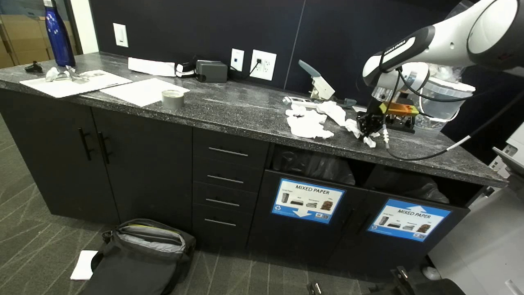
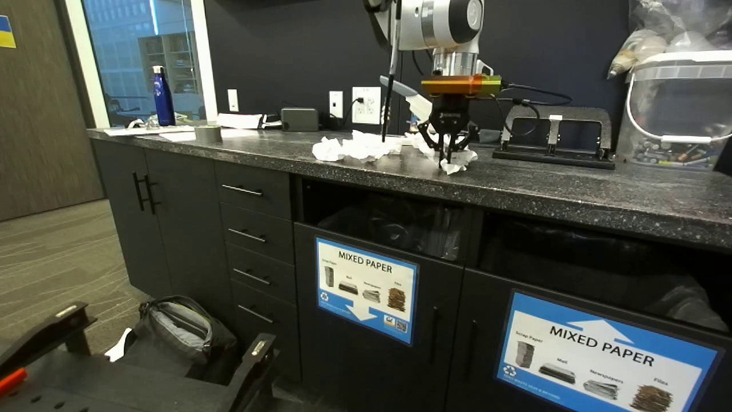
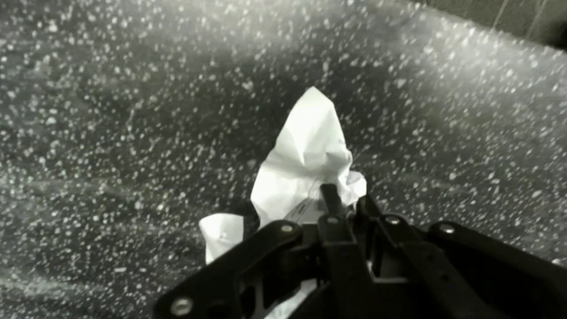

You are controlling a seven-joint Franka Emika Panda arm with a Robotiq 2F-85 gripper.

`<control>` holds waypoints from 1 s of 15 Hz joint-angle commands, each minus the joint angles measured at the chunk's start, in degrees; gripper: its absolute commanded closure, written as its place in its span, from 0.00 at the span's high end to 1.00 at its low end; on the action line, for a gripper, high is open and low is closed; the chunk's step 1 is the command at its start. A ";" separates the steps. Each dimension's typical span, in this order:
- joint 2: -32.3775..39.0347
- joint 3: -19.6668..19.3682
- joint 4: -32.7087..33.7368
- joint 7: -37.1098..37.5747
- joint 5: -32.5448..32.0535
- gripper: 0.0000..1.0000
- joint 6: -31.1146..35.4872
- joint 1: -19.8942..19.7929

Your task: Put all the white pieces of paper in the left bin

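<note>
White scrap is up-left of the claw

Wrist view: it's mid-frame on the bench, long axis roughly up-down, lower right edge right at the claw. Claw's basically closed, can't tell if it's pinching the scrap. Next move probably hinges on that edge. Left bin is lower middle in an exterior view.

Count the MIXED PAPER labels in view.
2. The left label is on the front of the left bin, arrow down; the right label is on the front of the right bin, arrow up. No sign of hidden ones.
</note>
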 commanded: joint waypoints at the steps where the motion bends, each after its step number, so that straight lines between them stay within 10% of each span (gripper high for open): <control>1: -9.96 2.17 -13.66 -3.36 1.47 0.12 -0.44 -1.00; 15: -40.24 0.63 -55.90 -11.52 4.95 0.11 -3.14 1.33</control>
